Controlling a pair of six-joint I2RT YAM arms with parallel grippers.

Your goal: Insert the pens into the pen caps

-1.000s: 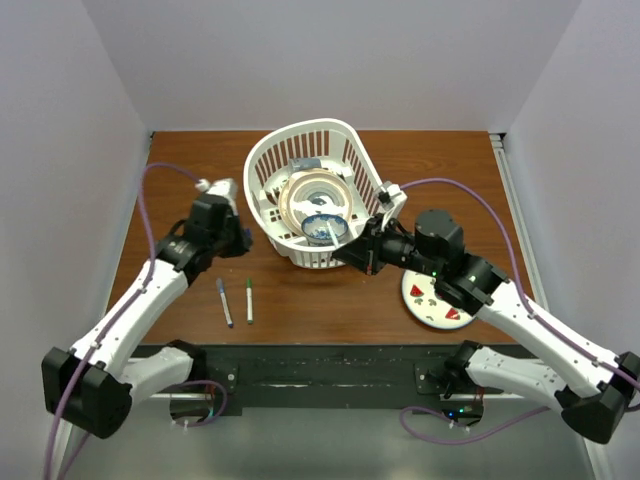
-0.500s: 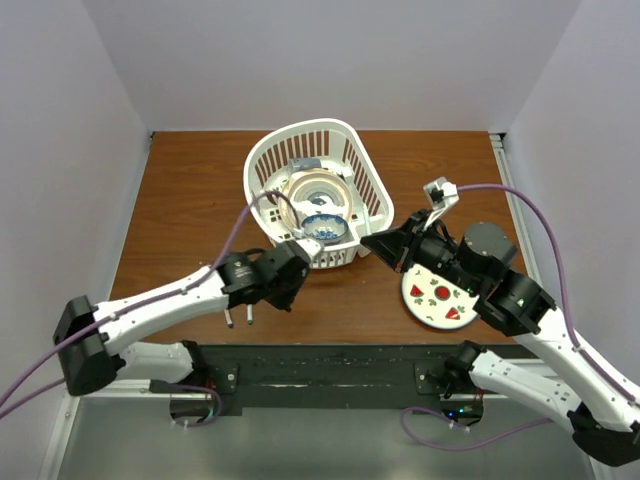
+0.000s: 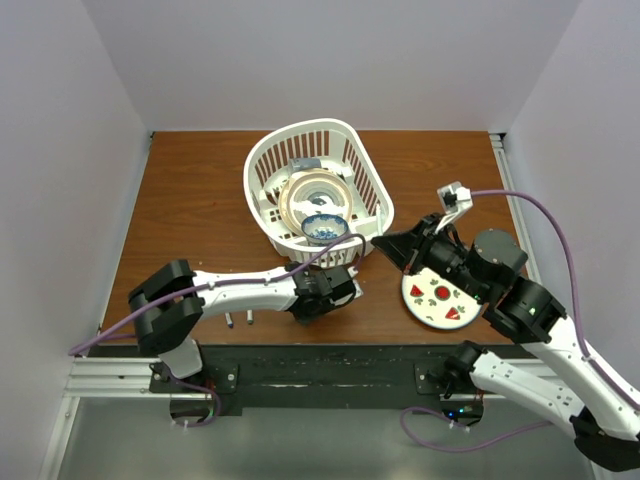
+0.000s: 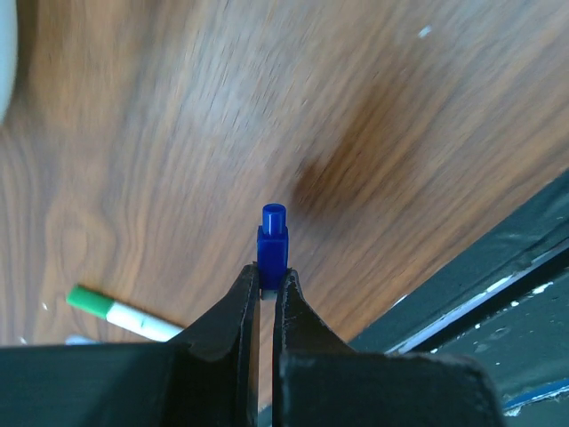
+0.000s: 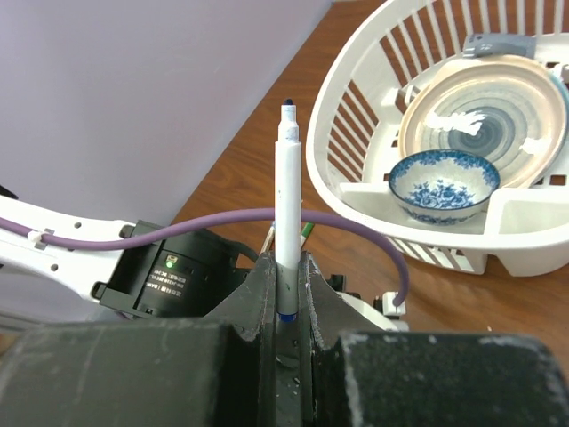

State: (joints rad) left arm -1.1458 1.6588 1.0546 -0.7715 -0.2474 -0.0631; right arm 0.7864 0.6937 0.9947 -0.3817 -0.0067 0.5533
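My left gripper (image 4: 269, 271) is shut on a small blue pen cap (image 4: 273, 235), held just above the wood table near its front edge. In the top view the left gripper (image 3: 345, 290) is below the basket. My right gripper (image 5: 284, 262) is shut on a white pen (image 5: 286, 182) with a dark blue tip that sticks out past the fingers. In the top view the right gripper (image 3: 385, 242) is at the basket's right. A green-ended white pen (image 4: 124, 311) lies on the table. Two pen ends (image 3: 249, 318) show under the left arm. No other loose caps show.
A white basket (image 3: 360, 170) at centre back holds a tan plate (image 3: 310, 190) and a blue patterned bowl (image 3: 325, 228). A white plate with red fruit (image 3: 440, 300) lies under the right arm. The black front rail (image 3: 320, 362) borders the table. The left arm's purple cable (image 5: 222, 222) crosses the right wrist view.
My left arm has swung right along the table's front, from left of the basket to below it. My right gripper has drawn back right, away from the basket.
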